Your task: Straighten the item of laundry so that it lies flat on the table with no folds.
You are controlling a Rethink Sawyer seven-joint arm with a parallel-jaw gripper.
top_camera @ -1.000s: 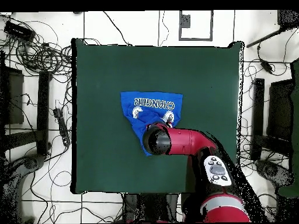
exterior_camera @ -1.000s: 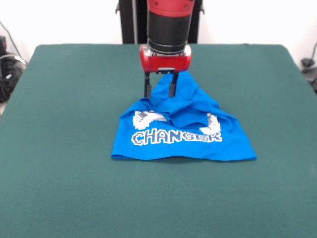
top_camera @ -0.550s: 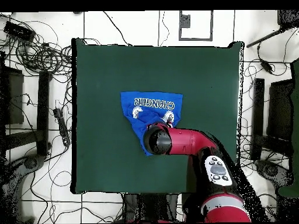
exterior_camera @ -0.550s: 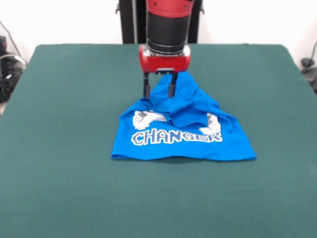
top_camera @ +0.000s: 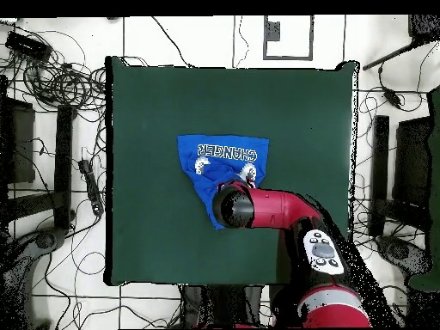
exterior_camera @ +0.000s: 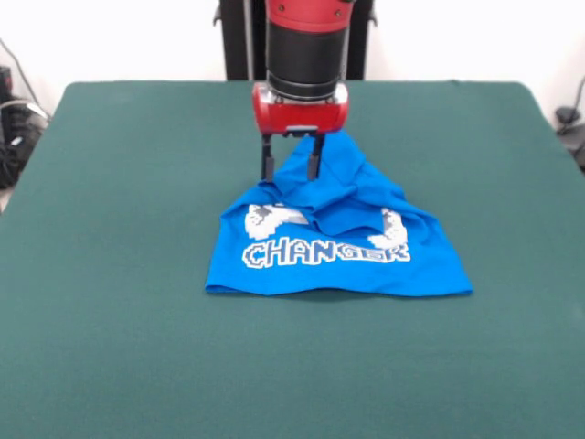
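The item of laundry [exterior_camera: 338,251], a bright blue T-shirt with white "CHANGER" lettering, lies crumpled on the green table [exterior_camera: 110,183]. Its near hem is spread flat, while the far part is bunched into folds rising to a peak. My gripper [exterior_camera: 291,174] hangs open just above the left side of that bunched far part, its two black fingers [exterior_camera: 267,163] apart with nothing pinched between them. From overhead, the shirt [top_camera: 219,156] lies left of the table's [top_camera: 301,112] middle, and the arm's wrist [top_camera: 230,206] covers its edge nearest the robot and hides the gripper.
Green cloth stretches wide on every side of the shirt. Cables and black stands [top_camera: 60,155] crowd the floor beyond the table's edges in the overhead view.
The gripper has drifted a little left in the front view. The shirt has not moved.
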